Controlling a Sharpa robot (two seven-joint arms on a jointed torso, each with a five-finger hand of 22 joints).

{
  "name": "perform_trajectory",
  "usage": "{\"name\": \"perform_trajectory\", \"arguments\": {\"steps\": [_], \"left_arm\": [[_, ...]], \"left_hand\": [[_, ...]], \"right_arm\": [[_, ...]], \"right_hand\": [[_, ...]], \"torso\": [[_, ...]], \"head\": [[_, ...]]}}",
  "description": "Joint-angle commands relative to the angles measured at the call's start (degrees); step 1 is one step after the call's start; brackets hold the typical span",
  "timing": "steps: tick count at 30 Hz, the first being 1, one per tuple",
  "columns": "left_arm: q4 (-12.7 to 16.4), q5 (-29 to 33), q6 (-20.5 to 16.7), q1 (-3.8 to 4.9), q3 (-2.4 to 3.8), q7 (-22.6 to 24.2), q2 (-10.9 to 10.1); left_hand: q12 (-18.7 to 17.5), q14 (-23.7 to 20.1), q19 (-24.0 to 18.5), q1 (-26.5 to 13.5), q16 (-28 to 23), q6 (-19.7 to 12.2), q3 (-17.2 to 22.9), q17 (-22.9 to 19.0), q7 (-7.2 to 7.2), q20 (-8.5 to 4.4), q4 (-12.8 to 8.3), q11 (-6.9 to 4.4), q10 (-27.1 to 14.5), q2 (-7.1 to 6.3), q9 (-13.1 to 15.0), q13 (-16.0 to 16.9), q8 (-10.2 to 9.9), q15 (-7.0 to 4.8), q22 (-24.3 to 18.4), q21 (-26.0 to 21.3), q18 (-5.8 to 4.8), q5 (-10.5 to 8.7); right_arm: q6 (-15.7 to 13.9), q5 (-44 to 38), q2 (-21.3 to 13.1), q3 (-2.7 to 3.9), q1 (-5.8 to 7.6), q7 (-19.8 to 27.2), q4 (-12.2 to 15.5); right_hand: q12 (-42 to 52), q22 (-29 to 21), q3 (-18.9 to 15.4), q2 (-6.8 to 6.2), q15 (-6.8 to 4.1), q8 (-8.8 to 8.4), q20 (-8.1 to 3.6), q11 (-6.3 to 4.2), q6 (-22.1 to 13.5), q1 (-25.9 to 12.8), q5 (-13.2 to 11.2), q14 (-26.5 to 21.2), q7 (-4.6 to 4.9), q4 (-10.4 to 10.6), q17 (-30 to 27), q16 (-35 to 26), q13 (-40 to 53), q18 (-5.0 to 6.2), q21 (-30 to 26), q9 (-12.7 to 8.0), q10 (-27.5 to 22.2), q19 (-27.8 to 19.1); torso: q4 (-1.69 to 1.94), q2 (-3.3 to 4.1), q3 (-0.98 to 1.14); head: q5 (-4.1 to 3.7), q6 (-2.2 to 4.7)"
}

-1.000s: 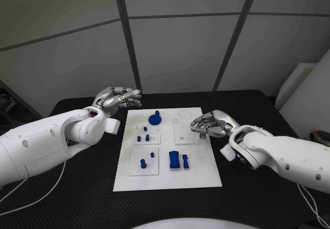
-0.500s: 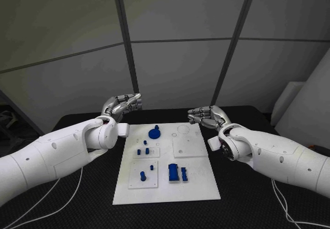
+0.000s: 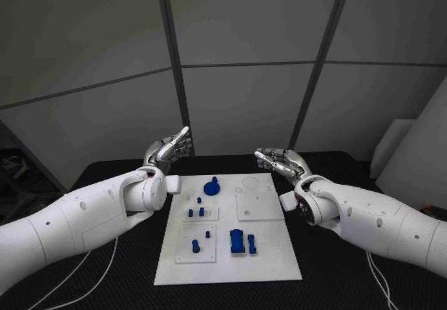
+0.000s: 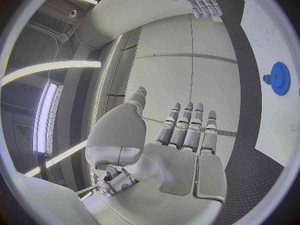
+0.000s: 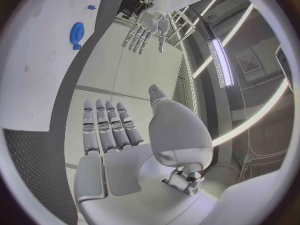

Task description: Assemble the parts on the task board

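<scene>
While both hands hover empty, fingers apart: left hand (image 3: 168, 150) | right hand (image 3: 280, 161) | blue parts (image 3: 242, 241) on board (image 3: 270, 258), several standing; stage unclear.

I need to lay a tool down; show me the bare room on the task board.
The task board is bare along its near edge and down its right side, beside the blue block pair. The far right corner holds only faint circles. The left column is crowded: the blue gear and small pegs. Both robot hands hover beyond the far edge, left and right.

No readable text or labels, as far as these views show.
</scene>
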Motion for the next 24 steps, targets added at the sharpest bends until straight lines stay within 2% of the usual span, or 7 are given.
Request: {"name": "perform_trajectory", "arguments": {"steps": [1,6,7,10,11,13,24], "left_arm": [[3.3,-1.5,-5.1,-0.27,-0.43,1.4,-1.0],[11.5,-3.4,-12.6,-1.08,-1.75,3.1,-3.6],[12.9,-3.7,-13.9,-1.22,-1.98,3.4,-4.0],[16.4,-4.4,-17.1,-1.56,-2.53,4.1,-5.1],[17.3,-4.6,-17.9,-1.65,-2.68,4.3,-5.4],[18.7,-5.0,-19.2,-1.79,-2.9,4.5,-5.8],[20.2,-5.3,-20.6,-1.94,-3.15,4.8,-6.3]], "left_hand": [[-1.0,-11.4,-6.3,-17.7,-1.1,-11.9,-5.4,-0.9,-4.15,-3.84,-1.3,-2.4,-12.5,0.98,-1.0,-0.9,-1.1,-2.32,-4.5,-0.9,-2.23,-3.27],[-1.0,-16.0,-8.9,-24.8,-1.1,-16.8,-5.4,-0.9,-4.15,-5.4,-1.3,-3.36,-17.6,0.98,-1.0,-0.9,-1.1,-7.25,-6.3,-0.9,-2.26,-3.27],[-1.0,-16.9,-9.4,-26.2,-1.1,-17.8,-5.4,-0.9,-4.15,-5.71,-1.3,-7.46,-18.5,0.98,-1.0,-0.9,-1.1,-7.25,-6.7,-0.9,-2.26,-3.27],[-1.0,-19.0,-10.5,-29.5,-1.1,-20.0,-5.4,-0.9,-4.15,-6.45,-1.3,-7.46,-20.9,0.98,-1.0,-0.9,-1.1,-7.25,-7.5,-0.9,-2.24,-3.27],[-1.0,-19.7,-10.8,-30.6,-1.1,-20.7,-5.4,-0.9,-4.15,-6.76,-1.3,-7.46,-21.6,0.98,-1.0,-0.9,-1.1,-7.25,-7.8,-0.9,-2.27,-3.27],[-1.0,-20.8,-11.5,-32.2,-1.1,-21.8,-5.4,-0.9,-4.15,-7.0,-1.3,-7.46,-22.8,0.98,-1.0,-0.9,-1.1,-7.25,-8.2,-0.9,-2.25,-3.27],[-1.0,-26.4,-14.7,-40.8,-1.1,-27.6,-5.4,-0.9,-4.15,-11.85,-1.3,-7.46,-28.9,0.98,-1.0,-0.9,-1.1,-7.25,-14.1,-0.9,-2.25,-3.27]], "right_arm": [[-5.0,4.6,-1.2,-0.26,0.3,2.2,3.4],[-12.5,11.5,-4.9,-1.23,0.59,4.9,11.9],[-13.9,12.7,-5.6,-1.41,0.64,5.4,13.5],[-17.3,15.9,-7.3,-1.86,0.78,6.6,17.4],[-18.2,16.7,-7.8,-1.97,0.82,7.0,18.4],[-19.7,18.1,-8.5,-2.17,0.88,7.5,20.1],[-21.8,20.1,-9.6,-2.44,0.96,8.3,22.5]], "right_hand": [[-1.1,-3.4,-0.7,0.16,-1.99,-1.1,-3.57,-2.35,-11.8,-19.2,-2.7,-12.7,-2.33,-2.2,-4.6,-1.1,-0.9,-2.64,-4.1,-1.9,-12.9,-10.5],[-1.1,-4.8,-0.7,0.16,-6.23,-1.1,-5.03,-3.33,-16.7,-27.1,-3.8,-17.9,-3.28,-6.8,-4.6,-1.1,-0.9,-3.77,-4.1,-1.9,-18.2,-14.9],[-1.1,-5.0,-0.7,0.16,-6.23,-1.1,-5.33,-7.38,-17.6,-28.5,-4.0,-18.8,-7.31,-6.8,-4.6,-1.1,-0.9,-3.77,-4.1,-1.9,-19.2,-15.7],[-1.1,-5.6,-0.7,0.16,-6.23,-1.1,-6.0,-7.38,-19.8,-32.1,-8.5,-21.2,-7.31,-6.8,-4.6,-1.1,-0.9,-3.86,-4.1,-1.9,-21.5,-17.6],[-1.1,-5.8,-0.7,0.16,-6.23,-1.1,-6.21,-7.38,-20.5,-33.3,-8.5,-22.0,-7.31,-6.8,-4.6,-1.1,-0.9,-8.41,-4.1,-1.9,-22.3,-18.3],[-1.1,-6.2,-0.7,0.16,-6.23,-1.1,-6.54,-7.38,-21.7,-35.1,-8.5,-23.2,-7.31,-6.8,-4.6,-1.1,-0.9,-4.39,-4.1,-1.9,-23.6,-19.3],[-1.1,-10.6,-0.7,0.16,-6.23,-1.1,-11.22,-7.38,-27.5,-44.6,-8.5,-29.4,-7.31,-6.8,-4.6,-1.1,-0.9,-8.41,-4.1,-1.9,-29.9,-24.3]], "torso": [[1.66,-0.03,-0.02],[2.25,-0.03,-0.02],[2.25,-0.03,-0.02],[2.25,-0.03,-0.02],[2.25,-0.03,-0.02],[2.25,-0.03,-0.02],[2.25,-0.03,-0.02]], "head": [[-0.1,1.38],[-0.14,2.06],[-0.14,2.06],[-0.14,2.06],[-0.14,2.06],[-0.14,2.06],[-0.14,2.06]]}}
